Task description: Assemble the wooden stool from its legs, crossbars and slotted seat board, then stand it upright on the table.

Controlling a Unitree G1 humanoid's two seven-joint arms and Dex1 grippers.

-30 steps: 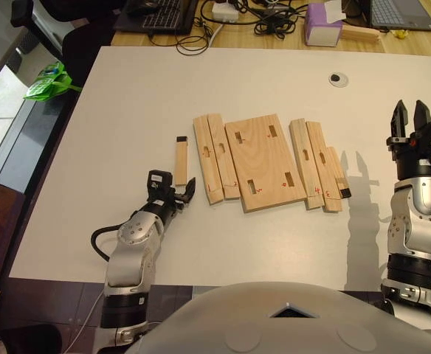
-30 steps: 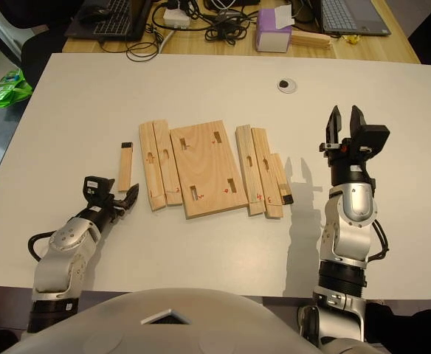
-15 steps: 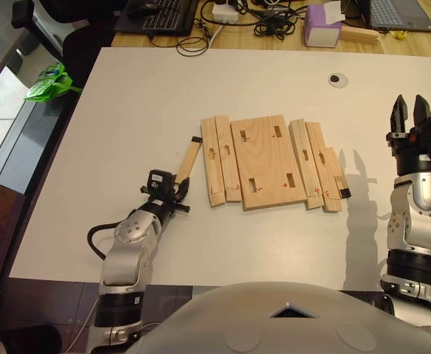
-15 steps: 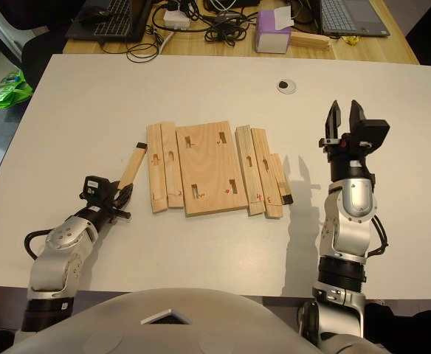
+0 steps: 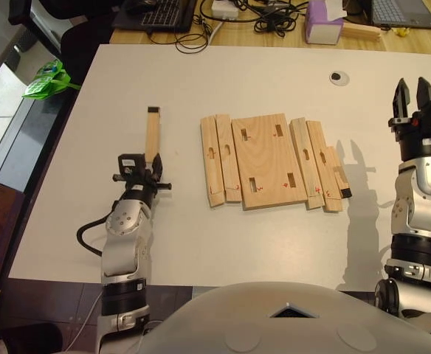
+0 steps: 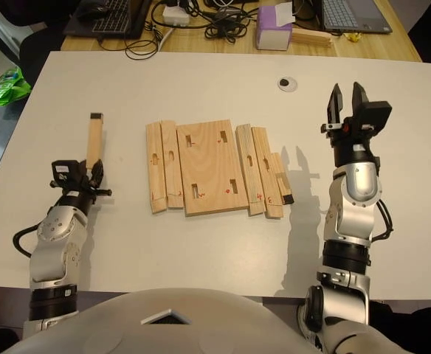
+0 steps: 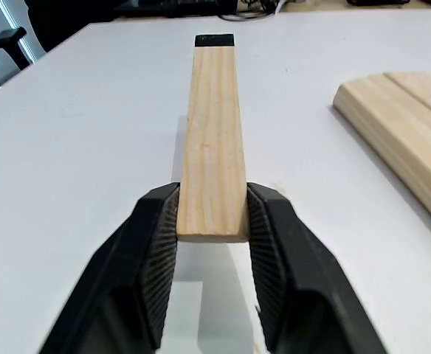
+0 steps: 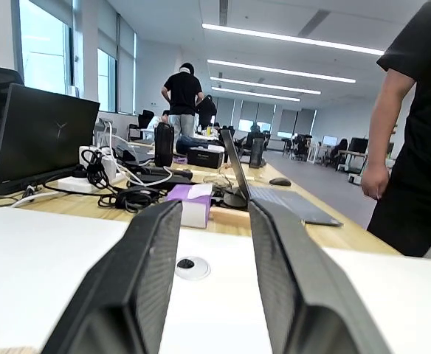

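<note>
The slotted seat board (image 5: 269, 158) lies flat in the middle of the table. Two slotted leg planks (image 5: 219, 158) lie against its left side and two more (image 5: 311, 164) against its right. A short black-tipped crossbar (image 5: 338, 175) rests at the far right of that pile. My left gripper (image 7: 212, 217) is shut on the near end of another black-tipped crossbar (image 5: 153, 135), left of the pile, with the bar pointing away over the table. My right gripper (image 5: 413, 92) is held up in the air to the right of the pile, open, with nothing between its fingers (image 8: 138, 280).
A round cable grommet (image 5: 338, 77) sits in the table at the back right. The desk behind carries a purple box (image 5: 324, 22), a loose wooden piece (image 5: 363, 31), cables and a keyboard. A green bag (image 5: 47, 80) lies off the table's left edge.
My left gripper has carried the crossbar leftward, away from the pile, and turned it from slanted to pointing straight away. The right arm has hardly moved.
</note>
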